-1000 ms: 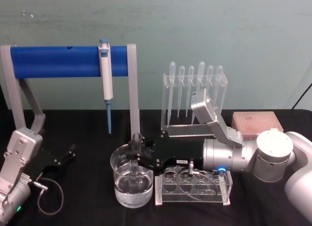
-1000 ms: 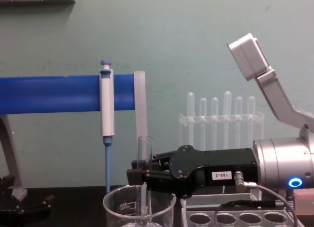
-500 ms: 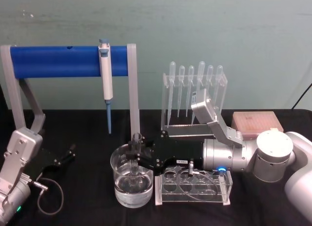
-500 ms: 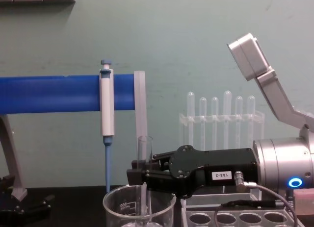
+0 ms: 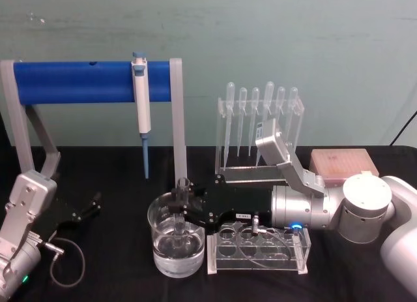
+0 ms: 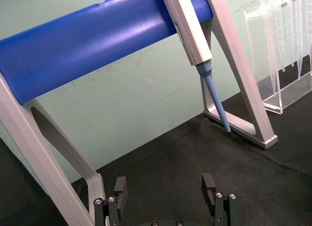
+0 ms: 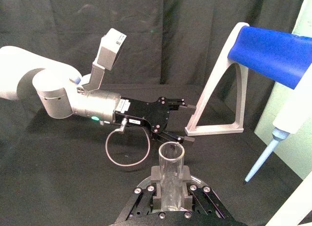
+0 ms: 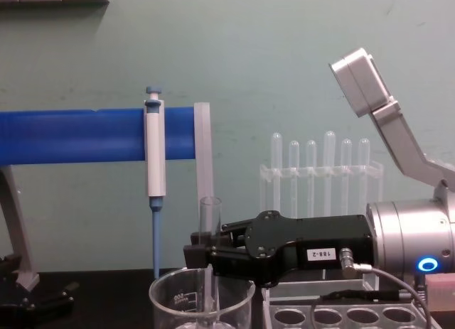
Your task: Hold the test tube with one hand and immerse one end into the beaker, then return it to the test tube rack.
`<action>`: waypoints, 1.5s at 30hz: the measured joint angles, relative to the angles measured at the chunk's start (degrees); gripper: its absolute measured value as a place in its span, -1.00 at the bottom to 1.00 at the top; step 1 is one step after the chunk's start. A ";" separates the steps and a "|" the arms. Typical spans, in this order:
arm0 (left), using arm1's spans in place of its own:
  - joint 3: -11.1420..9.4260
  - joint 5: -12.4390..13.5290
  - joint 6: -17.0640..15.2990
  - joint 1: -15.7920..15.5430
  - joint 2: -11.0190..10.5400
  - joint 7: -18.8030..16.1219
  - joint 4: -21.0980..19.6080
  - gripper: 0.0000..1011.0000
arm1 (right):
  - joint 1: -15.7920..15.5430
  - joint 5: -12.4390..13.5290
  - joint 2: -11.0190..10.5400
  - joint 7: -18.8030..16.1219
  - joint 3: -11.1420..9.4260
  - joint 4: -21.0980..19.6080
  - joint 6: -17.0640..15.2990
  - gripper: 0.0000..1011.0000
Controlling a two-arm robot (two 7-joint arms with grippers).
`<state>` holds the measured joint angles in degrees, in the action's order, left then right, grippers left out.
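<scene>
Nothing has shifted: the right gripper (image 8: 200, 255) stays clamped on the tube (image 8: 209, 215), dipped in the beaker (image 8: 172, 299) at 9 o'clock of the rack (image 5: 260, 263); lifting out seems next

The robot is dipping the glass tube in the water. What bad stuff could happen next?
The right gripper holds the test tube upright inside the beaker. Moving sideways before lifting might knock the rim and spill water. The test tube rack stands right beside the beaker, so the tube's lower end might bump its top instead of entering a hole. The left gripper rests open, far left.
</scene>
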<state>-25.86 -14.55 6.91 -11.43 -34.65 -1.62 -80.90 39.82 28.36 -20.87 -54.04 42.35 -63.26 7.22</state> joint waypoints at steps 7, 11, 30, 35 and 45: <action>0.00 0.00 0.00 0.00 0.00 0.00 0.00 0.98 | 0.00 0.00 0.00 0.00 0.00 0.00 0.00 -0.56; 0.00 0.00 0.00 0.00 0.00 0.00 0.00 0.98 | 0.00 0.00 0.00 0.00 0.00 0.00 0.00 -0.56; 0.00 0.00 0.00 0.00 0.00 0.00 0.00 0.98 | 0.59 0.36 -1.77 -1.00 -0.25 -3.79 -1.26 -0.55; 0.00 0.00 0.00 0.00 0.00 0.00 0.00 0.98 | 0.34 1.21 -3.19 -0.63 -0.71 -7.08 -2.63 -0.56; 0.00 0.00 0.00 0.00 0.00 0.00 0.00 0.98 | 0.25 2.54 -6.12 0.35 -1.41 -12.95 -4.76 -0.55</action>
<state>-25.86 -14.55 6.91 -11.43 -34.64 -1.62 -80.90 40.07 30.90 -26.99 -53.69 40.94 -76.21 2.46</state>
